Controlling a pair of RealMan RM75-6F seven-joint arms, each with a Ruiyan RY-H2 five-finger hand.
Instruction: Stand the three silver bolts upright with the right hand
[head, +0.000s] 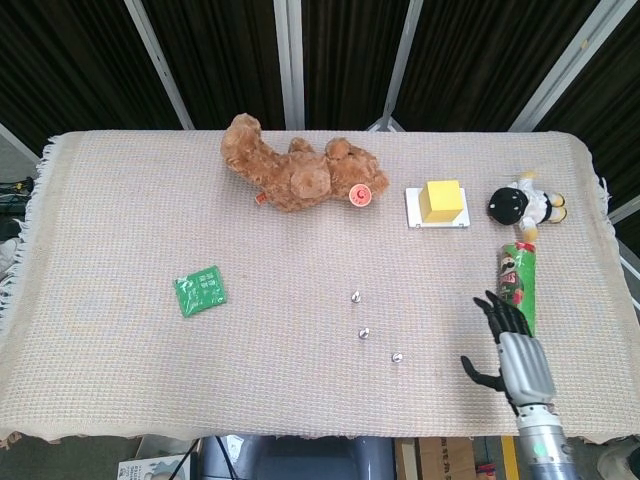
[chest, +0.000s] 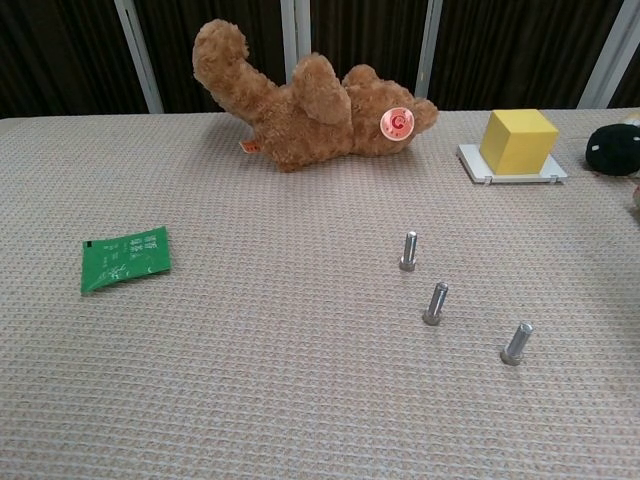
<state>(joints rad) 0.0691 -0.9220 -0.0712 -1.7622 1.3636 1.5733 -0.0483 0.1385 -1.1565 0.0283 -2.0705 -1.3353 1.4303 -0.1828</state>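
Three silver bolts (chest: 436, 303) on their heads in a row, right hand (head: 510, 352) spread wide, holding nothing, likely done.

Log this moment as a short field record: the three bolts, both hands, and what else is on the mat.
far silver bolt: upright
middle silver bolt: upright, slight lean
near silver bolt: on its head, leaning right
right hand: open, holds nothing, right of the bolts
left hand: not in view
other items: brown teddy bear, yellow cube, green packet, green can lying flat
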